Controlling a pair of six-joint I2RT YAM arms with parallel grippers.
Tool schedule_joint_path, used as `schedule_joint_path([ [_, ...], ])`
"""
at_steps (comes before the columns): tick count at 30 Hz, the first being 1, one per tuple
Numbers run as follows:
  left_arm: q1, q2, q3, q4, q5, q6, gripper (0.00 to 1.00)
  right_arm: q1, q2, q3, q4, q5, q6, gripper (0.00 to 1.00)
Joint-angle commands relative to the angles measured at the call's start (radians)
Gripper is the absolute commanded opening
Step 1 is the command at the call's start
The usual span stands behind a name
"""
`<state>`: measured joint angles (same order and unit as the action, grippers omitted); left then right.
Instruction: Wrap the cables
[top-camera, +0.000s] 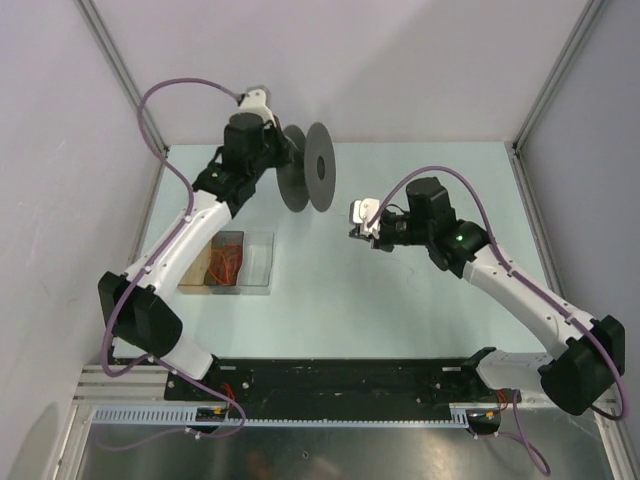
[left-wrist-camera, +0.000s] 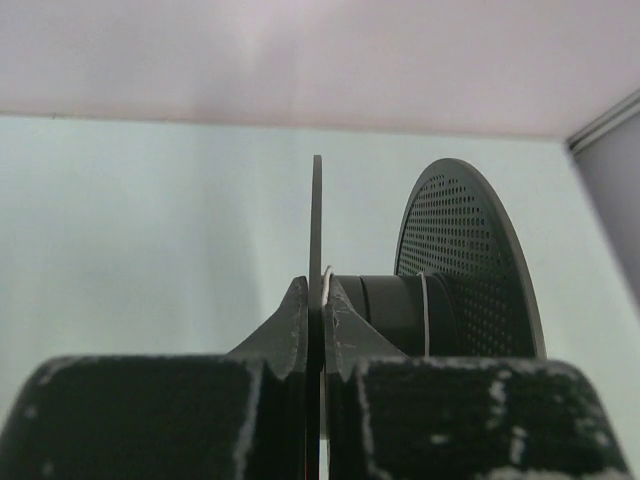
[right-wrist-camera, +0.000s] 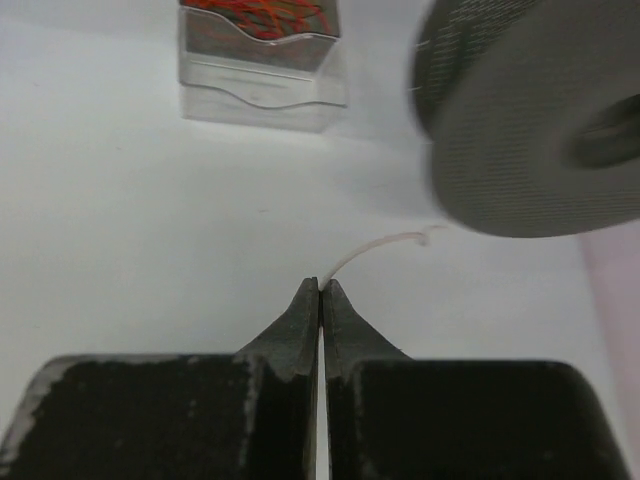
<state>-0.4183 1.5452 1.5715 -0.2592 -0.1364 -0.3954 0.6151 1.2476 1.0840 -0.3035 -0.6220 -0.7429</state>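
Note:
A black spool (top-camera: 318, 166) with two round flanges is held up above the table at the back. My left gripper (top-camera: 283, 152) is shut on its near thin flange (left-wrist-camera: 316, 215); the perforated far flange (left-wrist-camera: 465, 260) stands to the right. A thin white cable turn (left-wrist-camera: 424, 312) lies on the hub. My right gripper (top-camera: 354, 234) hovers right of the spool, shut on the white cable's (right-wrist-camera: 375, 248) end, which curls up toward the spool (right-wrist-camera: 540, 110). The cable is too thin to see in the top view.
A clear plastic box (top-camera: 262, 262) holding orange-red pieces sits on the table under my left arm; it also shows in the right wrist view (right-wrist-camera: 262, 90). Grey walls close in the back and sides. A black rail (top-camera: 340, 385) runs along the near edge.

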Motion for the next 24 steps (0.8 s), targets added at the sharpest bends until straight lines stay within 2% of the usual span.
schedule_joint_path([
  [1, -0.039, -0.029, -0.051, 0.064, -0.117, 0.13, 0.0, -0.031, -0.037, 0.09, -0.07, 0.078, -0.153, 0.0],
  [4, -0.058, -0.034, -0.078, 0.06, -0.152, 0.156, 0.0, -0.057, -0.036, 0.124, -0.043, 0.079, -0.169, 0.0],
  [10, -0.055, -0.045, -0.059, 0.052, -0.147, 0.076, 0.0, -0.082, -0.022, 0.143, -0.079, 0.042, -0.187, 0.0],
  [18, 0.029, 0.017, 0.09, -0.051, -0.189, -0.133, 0.0, -0.065, -0.034, 0.143, -0.246, -0.08, -0.258, 0.0],
  [24, 0.052, 0.068, 0.081, -0.107, -0.149, -0.279, 0.0, -0.013, -0.043, 0.143, -0.296, -0.155, -0.313, 0.0],
])
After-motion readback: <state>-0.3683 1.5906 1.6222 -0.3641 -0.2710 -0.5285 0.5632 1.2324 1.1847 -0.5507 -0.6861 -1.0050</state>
